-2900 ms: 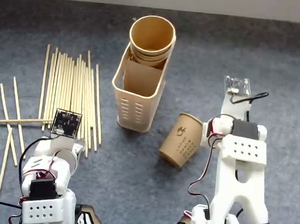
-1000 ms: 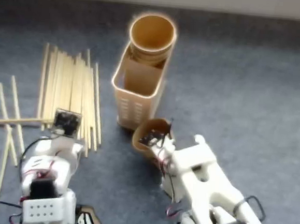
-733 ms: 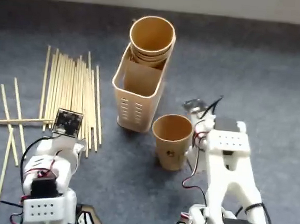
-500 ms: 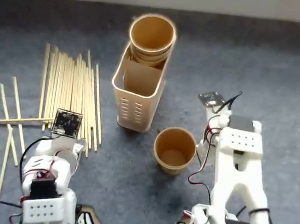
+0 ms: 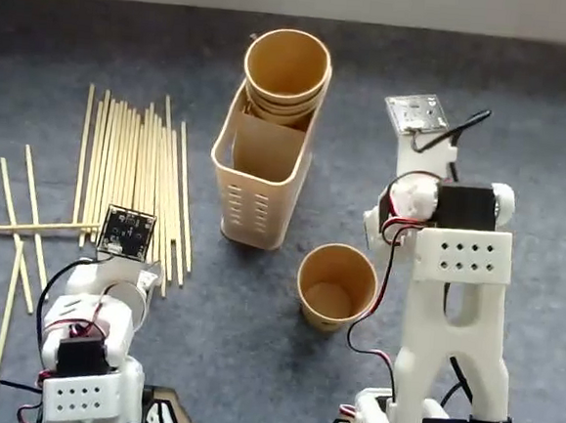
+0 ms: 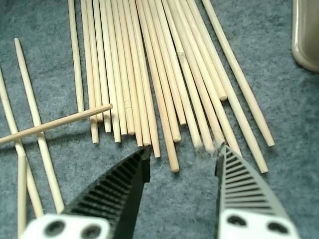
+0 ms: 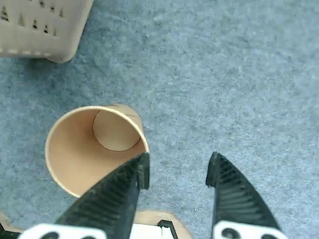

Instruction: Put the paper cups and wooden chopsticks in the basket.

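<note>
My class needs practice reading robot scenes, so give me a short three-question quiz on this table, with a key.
1. True or false: the loose paper cup stands upright on the carpet.
2. Where is the cup stack? A) in the basket; B) lying on its side; C) held by an arm.
3. Fill in: the open left gripper is above the wooden ____.
Key: 1 true; 2 A; 3 chopsticks.
</note>
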Robot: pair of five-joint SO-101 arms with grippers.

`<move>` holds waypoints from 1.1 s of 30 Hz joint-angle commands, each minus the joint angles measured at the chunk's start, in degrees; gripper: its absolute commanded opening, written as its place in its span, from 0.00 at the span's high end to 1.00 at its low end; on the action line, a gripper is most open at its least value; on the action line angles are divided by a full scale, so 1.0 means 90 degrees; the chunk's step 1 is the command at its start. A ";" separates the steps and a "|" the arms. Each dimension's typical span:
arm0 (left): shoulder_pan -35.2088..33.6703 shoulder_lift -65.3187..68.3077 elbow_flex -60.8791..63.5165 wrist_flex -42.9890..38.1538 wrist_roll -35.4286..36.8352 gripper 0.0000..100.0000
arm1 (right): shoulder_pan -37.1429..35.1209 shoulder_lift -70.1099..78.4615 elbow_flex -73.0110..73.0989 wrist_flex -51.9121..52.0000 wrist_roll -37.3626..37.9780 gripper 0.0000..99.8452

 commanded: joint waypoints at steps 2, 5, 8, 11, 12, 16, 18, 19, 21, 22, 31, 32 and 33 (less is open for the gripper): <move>0.0112 -0.0122 -0.0005 0.0010 -0.0049 0.78 | -0.0151 -0.0024 0.0093 -0.0015 -0.0059 0.80; 0.0112 -0.0122 -0.0005 0.0010 -0.0049 0.78 | -0.0151 -0.0024 0.0864 -0.0444 -0.0029 0.80; 0.0112 -0.0122 -0.0005 0.0010 -0.0049 0.78 | -0.0151 -0.0024 0.1763 -0.1040 -0.0020 0.80; 0.0112 -0.0122 0.0005 0.0010 -0.0049 0.78 | -0.0151 -0.0024 0.2388 -0.1411 -0.0020 0.80; 0.0112 -0.0122 0.0005 0.0010 -0.0049 0.78 | -0.0151 -0.0024 0.2525 -0.1460 -0.0020 0.80; 0.0112 -0.0122 0.0005 0.0010 -0.0049 0.78 | -0.0171 -0.0034 0.2554 -0.1490 -0.0020 0.80; 0.0112 -0.0122 0.0005 0.0010 -0.0049 0.78 | -0.0171 -0.0034 0.2554 -0.1529 -0.0020 0.80; 0.0112 -0.0122 0.0005 0.0010 -0.0049 0.78 | -0.0171 -0.0034 0.2574 -0.1578 -0.0020 0.80; 0.0112 -0.0122 0.0005 0.0010 -0.0049 0.78 | -0.0171 -0.0034 0.2564 -0.1636 -0.0020 0.83; 0.0112 -0.0122 0.0005 0.0010 -0.0049 0.78 | -0.0171 -0.0034 0.2535 -0.1636 -0.0020 0.87; 0.0112 -0.0122 0.0005 0.0000 -0.0049 0.78 | 0.0073 -0.0034 -0.0581 -0.1265 -0.0068 1.00; 0.0112 -0.0122 0.0005 0.0000 -0.0049 0.78 | 0.0122 -0.0024 -0.1128 -0.1070 -0.0068 1.00; 0.0112 -0.0122 0.0005 0.0000 -0.0049 0.78 | 0.0161 -0.0024 -0.1665 -0.0884 -0.0068 1.00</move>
